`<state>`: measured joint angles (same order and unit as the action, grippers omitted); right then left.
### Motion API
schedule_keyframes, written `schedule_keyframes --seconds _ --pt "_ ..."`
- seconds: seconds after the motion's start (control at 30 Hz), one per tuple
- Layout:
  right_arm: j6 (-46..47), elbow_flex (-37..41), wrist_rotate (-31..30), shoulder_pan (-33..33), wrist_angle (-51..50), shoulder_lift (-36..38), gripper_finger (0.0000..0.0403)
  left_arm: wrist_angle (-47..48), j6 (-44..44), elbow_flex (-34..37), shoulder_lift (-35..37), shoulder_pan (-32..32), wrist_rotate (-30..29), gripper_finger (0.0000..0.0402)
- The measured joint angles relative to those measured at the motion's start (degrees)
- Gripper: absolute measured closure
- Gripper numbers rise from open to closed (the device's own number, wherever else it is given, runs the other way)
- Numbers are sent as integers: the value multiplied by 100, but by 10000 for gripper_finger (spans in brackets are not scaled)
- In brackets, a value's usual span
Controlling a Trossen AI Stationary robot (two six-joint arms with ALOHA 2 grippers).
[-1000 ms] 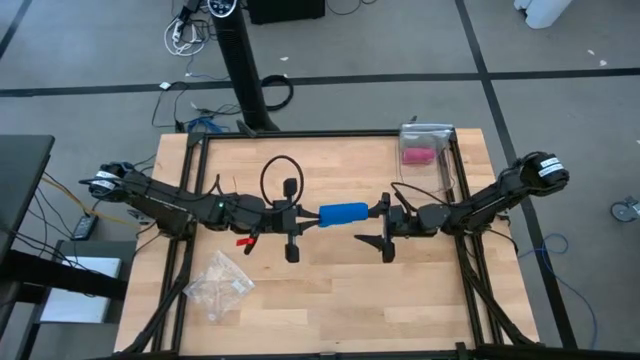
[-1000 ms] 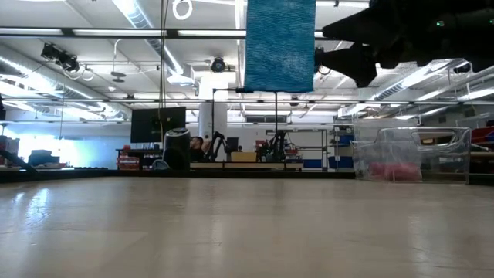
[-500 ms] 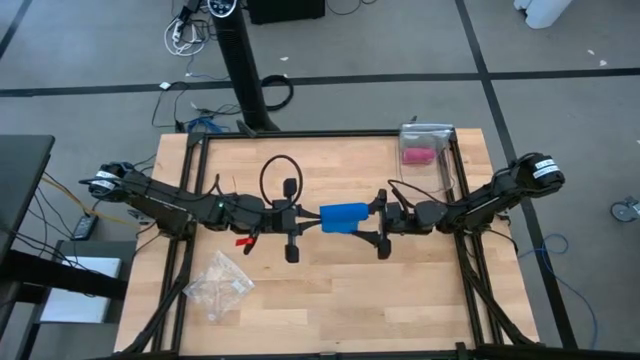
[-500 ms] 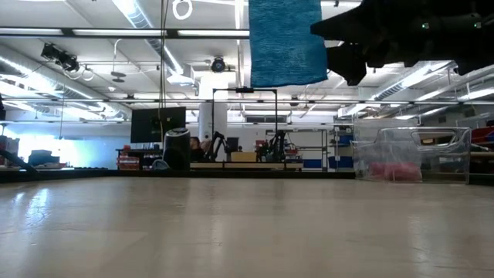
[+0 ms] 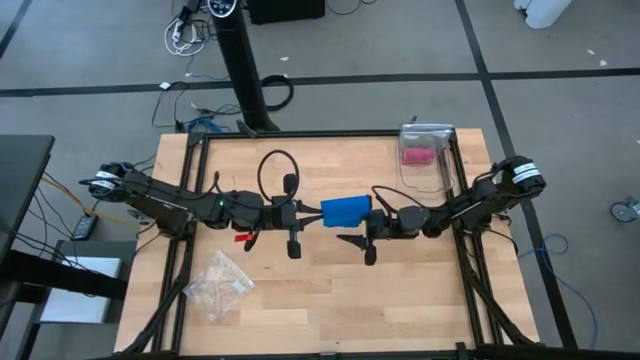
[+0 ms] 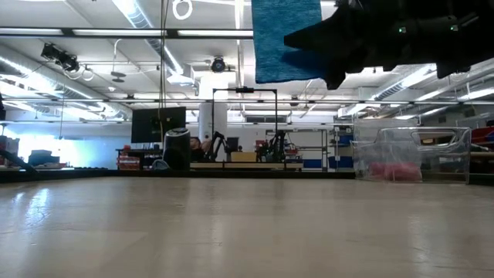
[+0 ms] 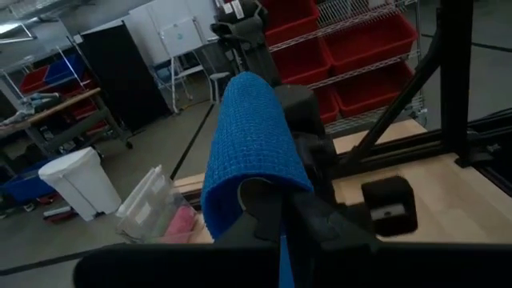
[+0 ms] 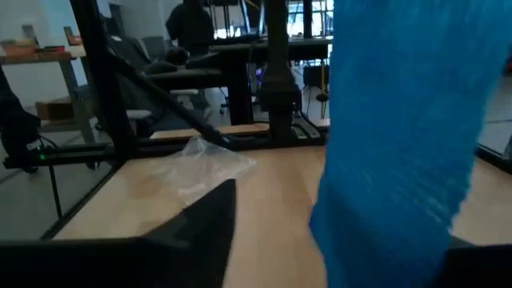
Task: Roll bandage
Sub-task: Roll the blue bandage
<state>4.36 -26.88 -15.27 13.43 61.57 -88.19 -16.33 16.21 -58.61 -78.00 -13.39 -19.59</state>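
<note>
High view: bright blue soft fabric bandage is hanging mid-table betw. both grippers; left gripper is pinching its end, right gripper is sitting at its other end, fingers spread, grip unclear. Low view: bandage is hanging above wooden table. Left wrist: bandage is draping over the tips. Right wrist: bandage is filling view betw. the fingers.

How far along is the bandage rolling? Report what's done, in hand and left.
Done: the bandage is lifted clear of the table, its end clamped in the left gripper.
In hand: the right gripper is at the strip's free end, jaws apart either side of it.
Left: the strip hangs loose in the low view; no tight roll yet.
</note>
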Motion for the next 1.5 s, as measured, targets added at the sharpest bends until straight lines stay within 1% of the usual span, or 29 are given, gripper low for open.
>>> schedule_keyframes --seconds 0.07,0.2,0.23,0.27,0.37,0.5,0.67,0.77,0.97,1.17,1.4,1.5 --pt "-2 -4 -5 20 152 -107 259 -20 44 0 0 0 -5 394" --pt "-13 -6 -13 99 301 -157 368 -6 159 0 1 0 -127 394" --pt "-31 -6 -26 135 305 -157 385 9 166 0 13 0 -178 394" --pt "-45 -6 -52 178 308 -152 392 62 181 0 38 2 -209 394" --pt "-35 -6 -55 358 288 -111 391 174 233 0 119 2 -352 394" --pt "-10 -6 -55 667 291 -111 399 305 337 0 160 29 -517 394" --pt "55 -6 -106 996 356 -51 400 706 318 0 156 159 -685 394" --pt "-3 -6 -191 1169 359 83 400 906 172 2 140 239 -706 394" --pt "-235 -6 -317 1386 421 517 401 1239 151 10 142 315 -840 394" --pt "-301 -6 -345 1420 421 953 401 751 -77 501 136 317 -840 394" --pt "-296 -76 -335 1176 360 1254 401 -151 -399 1074 -160 247 -753 394" --pt "-298 -276 -310 1047 39 1332 401 -409 -485 1170 -372 201 -722 394"
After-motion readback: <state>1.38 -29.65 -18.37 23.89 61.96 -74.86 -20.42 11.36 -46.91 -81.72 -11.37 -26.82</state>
